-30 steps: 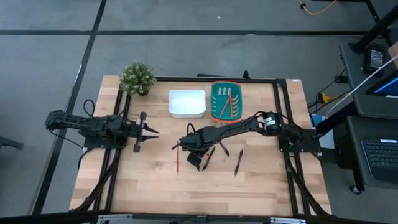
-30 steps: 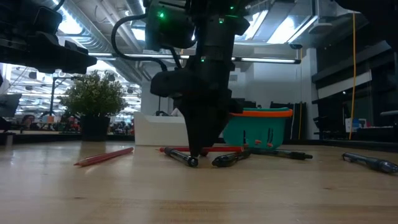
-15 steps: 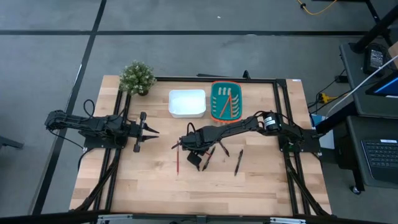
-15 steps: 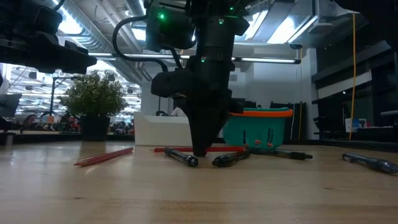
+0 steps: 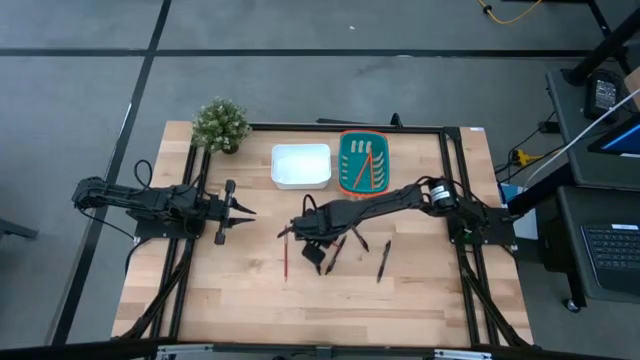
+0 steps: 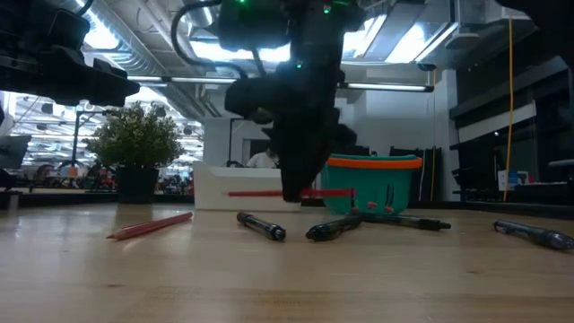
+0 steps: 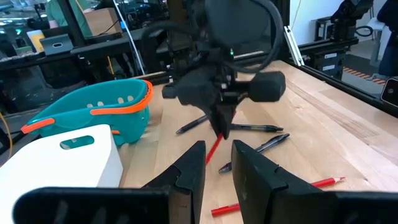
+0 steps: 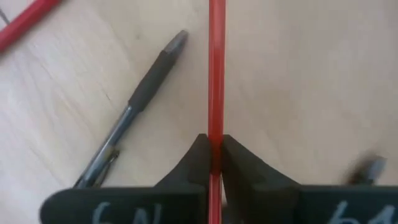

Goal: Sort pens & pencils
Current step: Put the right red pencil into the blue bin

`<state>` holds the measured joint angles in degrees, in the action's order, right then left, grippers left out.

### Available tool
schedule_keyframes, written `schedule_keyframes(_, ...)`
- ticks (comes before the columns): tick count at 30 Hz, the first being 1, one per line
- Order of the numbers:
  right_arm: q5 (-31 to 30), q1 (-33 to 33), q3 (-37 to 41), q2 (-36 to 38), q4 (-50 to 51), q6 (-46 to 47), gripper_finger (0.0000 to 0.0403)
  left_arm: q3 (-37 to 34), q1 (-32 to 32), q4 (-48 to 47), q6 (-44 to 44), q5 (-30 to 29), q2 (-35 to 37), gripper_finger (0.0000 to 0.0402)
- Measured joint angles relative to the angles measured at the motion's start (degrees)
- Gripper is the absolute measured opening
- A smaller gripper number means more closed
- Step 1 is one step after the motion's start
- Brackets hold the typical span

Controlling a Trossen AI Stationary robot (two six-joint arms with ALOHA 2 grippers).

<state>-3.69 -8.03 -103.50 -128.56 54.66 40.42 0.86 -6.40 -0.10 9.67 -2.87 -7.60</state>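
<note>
The teal basket (image 5: 362, 163) at the table's 12 o'clock holds orange pencils (image 5: 366, 161), with the white tray (image 5: 301, 166) just beside it at 9 o'clock. At centre, the right gripper (image 6: 293, 190) pinches a red pencil (image 6: 260, 193) level above the wood, pens (image 6: 261, 226) lying below. The left gripper (image 5: 243, 212) hovers at 9 o'clock, fingers slightly parted around nothing.

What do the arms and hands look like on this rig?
Both arms are black, jointed, with black cabling along them. The right hand has two matte black wedge fingers and pale lettering on its base. The left hand has matching dark tapered fingers. Green lights glow on the right arm.
</note>
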Motion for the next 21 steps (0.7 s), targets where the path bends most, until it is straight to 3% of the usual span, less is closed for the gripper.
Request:
schedule_keyframes(5, -4.12, 0.00, -0.07, 3.42, 3.53, 1.64, 0.0022, 0.00, -0.02, 0.00, 0.02, 0.00, 0.00, 0.0072)
schedule_keyframes(13, -12.31, 0.46, -1.36, 10.49, 17.34, 5.84, 0.0022, 0.00, 0.00, 0.02, 0.00, 0.00, 0.00, 0.0072)
schedule_keyframes(21, -15.03, 4.77, -1.39, 14.14, 25.13, 6.21, 0.0022, 0.00, -0.02, 0.02, 0.02, 0.00, 0.00, 0.0072)
